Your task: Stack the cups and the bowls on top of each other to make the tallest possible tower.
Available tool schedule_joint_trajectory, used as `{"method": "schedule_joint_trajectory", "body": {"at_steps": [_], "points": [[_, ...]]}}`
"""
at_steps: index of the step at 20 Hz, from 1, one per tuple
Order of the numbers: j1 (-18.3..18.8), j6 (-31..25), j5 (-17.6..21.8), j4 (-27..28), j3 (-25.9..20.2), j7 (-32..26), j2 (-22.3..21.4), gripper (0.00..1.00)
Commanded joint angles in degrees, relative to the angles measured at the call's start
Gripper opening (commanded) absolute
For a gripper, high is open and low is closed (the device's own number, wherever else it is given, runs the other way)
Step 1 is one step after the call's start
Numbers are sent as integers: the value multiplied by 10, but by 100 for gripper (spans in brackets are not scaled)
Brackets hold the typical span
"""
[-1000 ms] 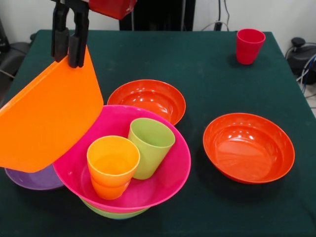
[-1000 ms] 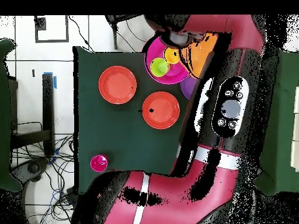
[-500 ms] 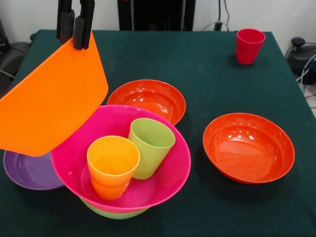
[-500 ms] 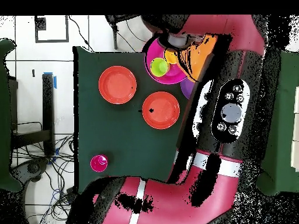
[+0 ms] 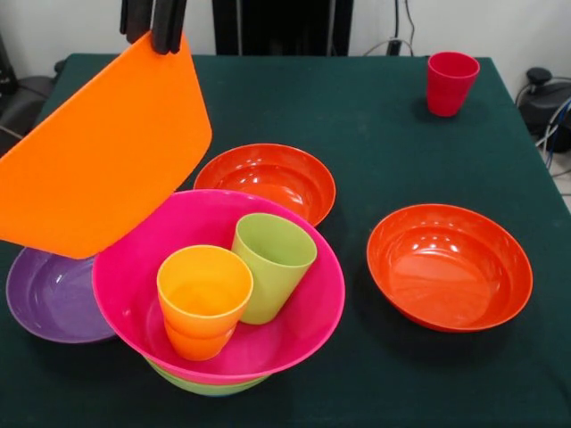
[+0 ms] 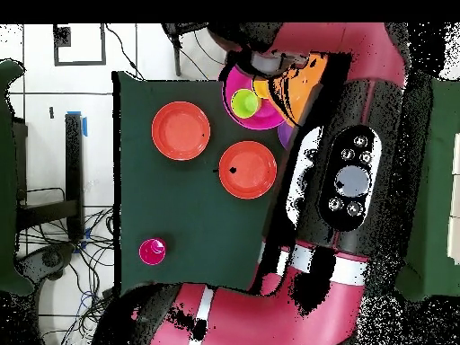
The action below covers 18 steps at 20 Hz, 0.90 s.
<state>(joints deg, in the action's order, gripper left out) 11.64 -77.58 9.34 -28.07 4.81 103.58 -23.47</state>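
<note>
The tool [image 5: 153, 31] shows only as two black fingers at the top edge of the front view, pressed close together on the upper rim of the deep orange bowl [image 5: 103, 156]. That bowl hangs tilted steeply, its underside facing the camera, clear of the worktop [image 5: 375, 116]; its lower edge overlaps the purple bowl [image 5: 49, 299] and the left rim of the magenta bowl [image 5: 294, 330] in the picture, but contact with either cannot be told. The tower stands at the near left of the worktop: a lime-green bowl [image 5: 210, 385] lowest, only a sliver of it visible, with the magenta bowl nested in it. Inside the magenta bowl stand the yellow-orange cup [image 5: 203, 301] and the lime green cup [image 5: 272, 266], upright and just beside each other. The purple bowl rests on the worktop, touching or tucked under the tower's left side. Two red-orange bowls sit apart from the tower: one [image 5: 268, 178] just behind it, the other [image 5: 449, 266] to the right. The red cup [image 5: 451, 82] stands upright alone at the far right corner. In the overhead view the red arm [image 6: 341, 180] covers most of the orange bowl and part of the tower.
</note>
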Motion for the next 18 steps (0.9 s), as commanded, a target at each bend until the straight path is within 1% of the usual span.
{"method": "schedule_joint_trajectory", "body": {"at_steps": [1,6,10,18], "points": [[-27,31,-2,-89,-23,71,2,0],[-38,45,-10,-95,-13,85,6,0],[-39,55,-15,-101,-8,80,9,0],[-37,85,-19,-129,-1,63,4,0]]}}
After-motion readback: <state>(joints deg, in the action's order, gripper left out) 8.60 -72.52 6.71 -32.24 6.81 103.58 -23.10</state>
